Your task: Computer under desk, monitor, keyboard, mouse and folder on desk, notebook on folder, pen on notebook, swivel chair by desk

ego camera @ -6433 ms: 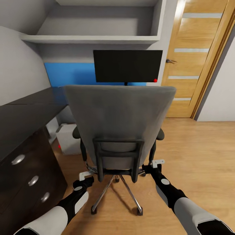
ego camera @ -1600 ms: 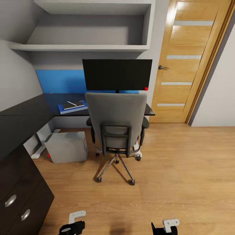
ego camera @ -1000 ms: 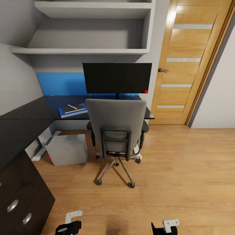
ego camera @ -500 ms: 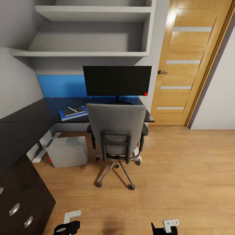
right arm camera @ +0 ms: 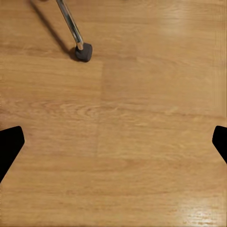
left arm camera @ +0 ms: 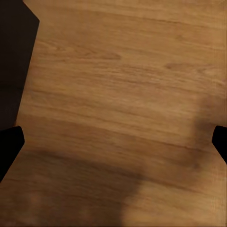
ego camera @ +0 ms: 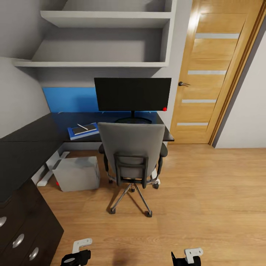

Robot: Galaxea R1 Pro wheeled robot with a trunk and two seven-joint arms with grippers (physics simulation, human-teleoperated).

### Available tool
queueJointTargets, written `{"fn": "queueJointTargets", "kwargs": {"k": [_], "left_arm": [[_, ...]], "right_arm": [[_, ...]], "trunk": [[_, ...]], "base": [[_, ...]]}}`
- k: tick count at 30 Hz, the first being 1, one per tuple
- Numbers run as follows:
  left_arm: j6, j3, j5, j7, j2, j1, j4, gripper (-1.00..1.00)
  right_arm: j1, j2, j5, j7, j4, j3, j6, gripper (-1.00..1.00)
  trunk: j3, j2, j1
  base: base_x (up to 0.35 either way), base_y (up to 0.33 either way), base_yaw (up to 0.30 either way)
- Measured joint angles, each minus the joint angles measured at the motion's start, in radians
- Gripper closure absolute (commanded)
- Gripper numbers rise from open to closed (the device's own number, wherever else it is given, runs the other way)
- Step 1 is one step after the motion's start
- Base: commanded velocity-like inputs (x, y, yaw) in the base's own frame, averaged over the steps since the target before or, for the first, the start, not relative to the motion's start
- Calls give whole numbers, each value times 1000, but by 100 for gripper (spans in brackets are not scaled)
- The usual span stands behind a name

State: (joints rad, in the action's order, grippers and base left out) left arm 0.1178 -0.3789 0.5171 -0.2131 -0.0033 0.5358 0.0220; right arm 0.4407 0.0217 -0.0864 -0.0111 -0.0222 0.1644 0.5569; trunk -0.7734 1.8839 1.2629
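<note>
1. The swivel chair (ego camera: pixel 132 155) stands on the light wood floor (ego camera: pixel 207 192) with its tall grey back toward the camera, drawn up against the front edge of the desk (ego camera: pixel 26 147), its chrome star base spread beneath it.
2. The monitor (ego camera: pixel 132 94) sits upright on the desk's glossy black top directly beyond the chair, a small red light glowing at its lower corner.
3. The blue folder (ego camera: pixel 82 132) lies flat on the desk toward the corner of the L; the grey notebook (ego camera: pixel 84 129) rests on top of it, and the slim pen (ego camera: pixel 82 126) lies across the notebook.
4. The computer (ego camera: pixel 77 173), a plain grey box, stands on the floor at the desk's edge, just beside the chair's base.
5. The keyboard and mouse cannot be made out behind the chair back.
6. The left gripper (ego camera: pixel 75 255) and right gripper (ego camera: pixel 184 257) hang low at the bottom of the head view, well apart from the chair; in each wrist view the two dark fingertips sit at opposite edges, spread wide with nothing but floor between them.
7. A chair caster (right arm camera: pixel 83 52) on its chrome leg shows in the right wrist view.
8. Grey wall shelves (ego camera: pixel 99 40) and an oak door (ego camera: pixel 210 74) frame the scene.
</note>
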Motion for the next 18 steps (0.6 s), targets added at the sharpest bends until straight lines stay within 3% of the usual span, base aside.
{"fn": "queueJointTargets", "kwargs": {"k": [18], "left_arm": [[5,1,1,0,8,0,-1,-100]], "right_arm": [[0,0,0,0,0,0,0,-100]], "trunk": [[56,-126,-69]], "base": [[0,0,0]]}}
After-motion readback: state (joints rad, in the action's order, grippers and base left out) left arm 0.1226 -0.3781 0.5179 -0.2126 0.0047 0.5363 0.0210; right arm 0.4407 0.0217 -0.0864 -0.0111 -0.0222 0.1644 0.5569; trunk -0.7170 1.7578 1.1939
